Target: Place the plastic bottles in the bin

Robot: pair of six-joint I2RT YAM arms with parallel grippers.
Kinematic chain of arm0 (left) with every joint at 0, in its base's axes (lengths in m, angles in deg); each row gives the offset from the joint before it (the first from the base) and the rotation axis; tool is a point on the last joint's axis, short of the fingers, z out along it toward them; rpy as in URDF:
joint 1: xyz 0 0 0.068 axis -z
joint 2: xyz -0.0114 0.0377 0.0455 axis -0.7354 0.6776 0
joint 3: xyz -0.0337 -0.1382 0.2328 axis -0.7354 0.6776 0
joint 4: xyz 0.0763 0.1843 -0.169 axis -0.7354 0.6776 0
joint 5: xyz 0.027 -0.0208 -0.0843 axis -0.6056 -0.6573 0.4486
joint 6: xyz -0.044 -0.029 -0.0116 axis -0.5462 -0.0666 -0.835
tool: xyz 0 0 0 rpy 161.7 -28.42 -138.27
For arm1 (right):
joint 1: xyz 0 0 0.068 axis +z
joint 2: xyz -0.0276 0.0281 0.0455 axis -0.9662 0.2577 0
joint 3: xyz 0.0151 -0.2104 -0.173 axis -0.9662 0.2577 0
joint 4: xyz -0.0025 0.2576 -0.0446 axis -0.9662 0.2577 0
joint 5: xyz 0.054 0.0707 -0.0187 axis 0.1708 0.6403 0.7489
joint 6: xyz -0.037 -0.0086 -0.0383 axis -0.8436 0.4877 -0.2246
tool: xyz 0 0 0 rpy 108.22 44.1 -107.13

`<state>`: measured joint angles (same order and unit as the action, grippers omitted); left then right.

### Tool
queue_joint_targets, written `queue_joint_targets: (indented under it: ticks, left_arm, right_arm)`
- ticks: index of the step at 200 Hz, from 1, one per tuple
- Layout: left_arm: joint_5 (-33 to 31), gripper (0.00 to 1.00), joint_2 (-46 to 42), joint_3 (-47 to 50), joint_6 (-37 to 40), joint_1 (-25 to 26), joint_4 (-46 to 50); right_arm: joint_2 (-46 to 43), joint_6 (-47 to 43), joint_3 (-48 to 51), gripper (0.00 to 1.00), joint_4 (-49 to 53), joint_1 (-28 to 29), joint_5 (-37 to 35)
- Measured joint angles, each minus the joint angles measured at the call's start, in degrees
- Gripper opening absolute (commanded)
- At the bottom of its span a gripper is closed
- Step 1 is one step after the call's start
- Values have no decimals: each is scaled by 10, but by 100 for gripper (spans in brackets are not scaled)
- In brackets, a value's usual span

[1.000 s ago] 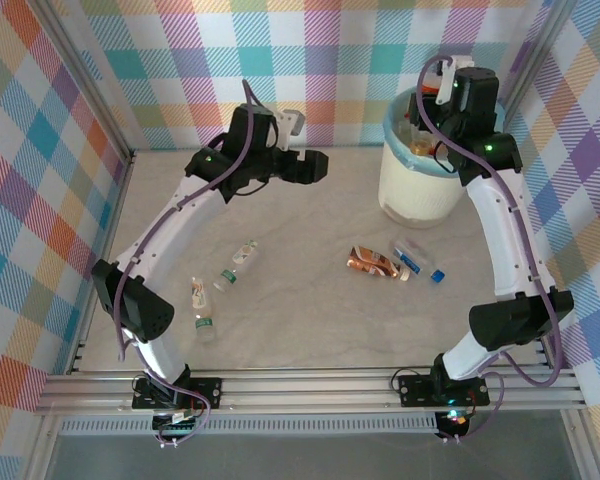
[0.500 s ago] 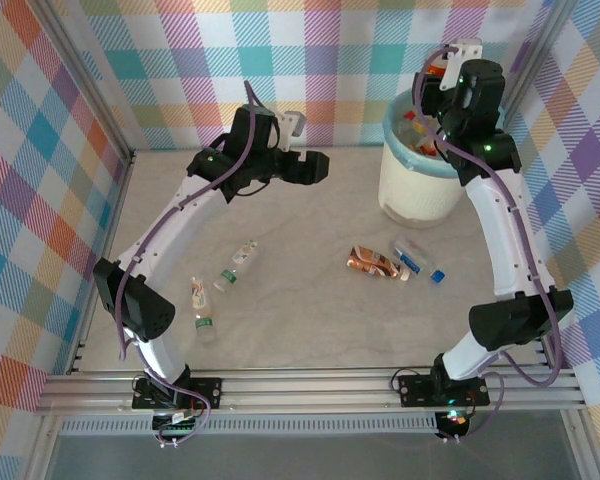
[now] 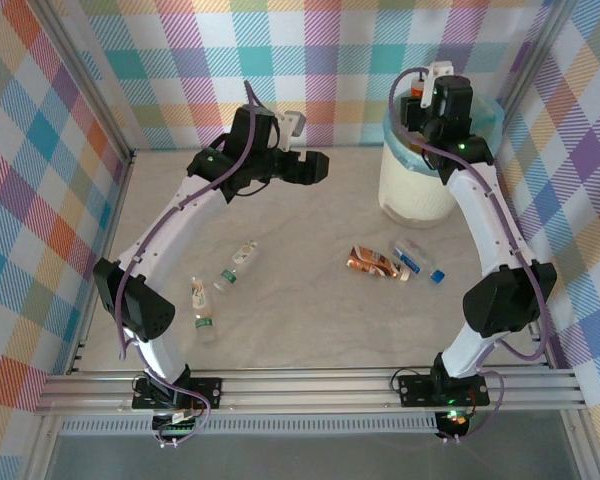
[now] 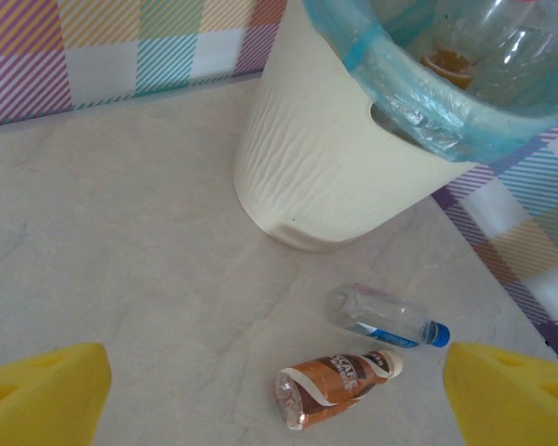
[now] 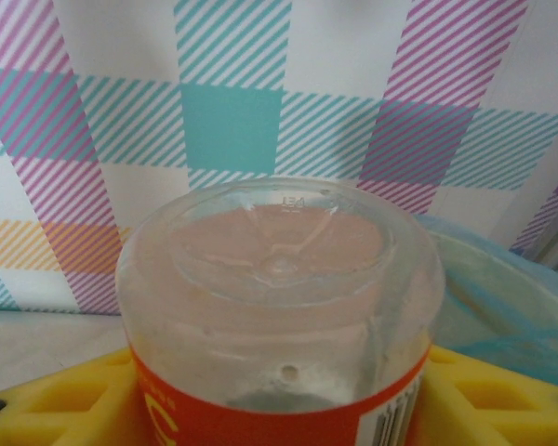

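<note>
My right gripper is shut on a clear plastic bottle with a red-orange label, its base facing the camera. The gripper hangs above the back rim of the bin, a cream bucket with a teal liner. My left gripper is open with nothing in it, high above the table. Below it lie a brown bottle and a clear blue-capped bottle, close to the bin. Bottles show inside the bin.
Two more small bottles lie on the left of the table beside my left arm. Checked walls stand close behind and to the right of the bin. Bare marbled tabletop spreads across the middle.
My right arm has swung down and to the left over the bin with the bottle between its fingers. The left arm has not moved.
</note>
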<state>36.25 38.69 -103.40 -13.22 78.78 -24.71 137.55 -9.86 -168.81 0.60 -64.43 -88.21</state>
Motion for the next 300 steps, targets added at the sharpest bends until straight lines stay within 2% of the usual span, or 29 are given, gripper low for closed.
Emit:
queue_joint_targets:
  ticks: [18, 44, 57, 98, 181, 208, 230, 265, 300]
  left_arm:
    - [0, 92, 0, 4, 0, 0, 0]
    - [0, 93, 0, 5, 0, 0, 3]
    - [-1, 93, 0, 5, 0, 0, 4]
    - [-4, 93, 0, 5, 0, 0, 5]
    - [-15, 93, 0, 13, 0, 0, 15]
    - [-24, 93, -3, 17, 0, 0, 14]
    - [-35, 94, -24, 47, 6, 0, 14]
    - [-55, 97, -90, 136, 46, 0, 12]
    - [-64, 99, -191, 273, 108, 0, -23]
  right_arm:
    - [0, -2, 4, 75, -1, 0, -5]
    - [-3, 3, 4, 79, -2, 0, -11]
    - [-5, 5, 4, 79, -2, 1, -13]
    - [-7, 20, 2, 68, 3, 2, -15]
    - [-8, 54, -18, 68, 50, 12, 7]
    - [-11, 54, -52, 69, 75, 35, 45]
    - [-36, 26, -52, 73, 95, 75, 85]
    - [-120, -49, 49, 79, 115, 142, 184]
    - [-188, -124, 214, 83, 132, 162, 250]
